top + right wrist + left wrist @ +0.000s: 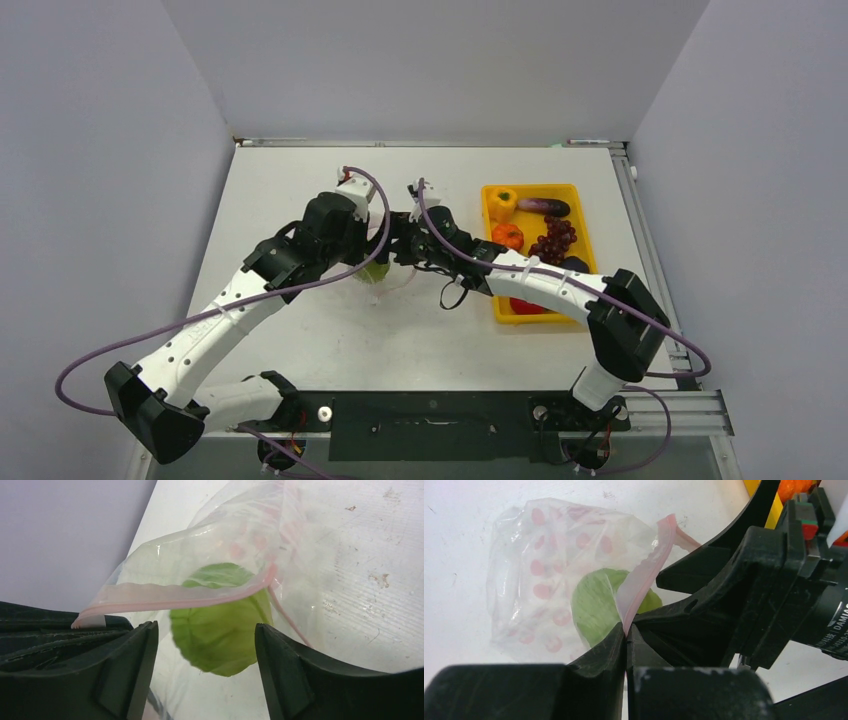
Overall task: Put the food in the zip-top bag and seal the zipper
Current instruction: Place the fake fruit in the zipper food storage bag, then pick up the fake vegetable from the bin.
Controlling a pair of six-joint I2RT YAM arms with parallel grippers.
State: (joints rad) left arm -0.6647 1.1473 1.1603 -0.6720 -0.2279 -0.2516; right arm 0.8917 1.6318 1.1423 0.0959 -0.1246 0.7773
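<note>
Filling step: left gripper (626,632) pinches zipper (644,575), holding bag (534,580) agape; right gripper (205,630) released above bagged green piece (220,645); next, fetch food (555,240) from tray (530,187).

A robotics lab cell: white table (290,180) boxed by plain grey panels (100,150), aluminium rail (690,408) along its near edge.

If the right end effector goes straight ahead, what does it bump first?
Probably the round green toy food piece in the clear pink-dotted plastic bag, dead ahead between its open fingers; depth is unclear.
</note>
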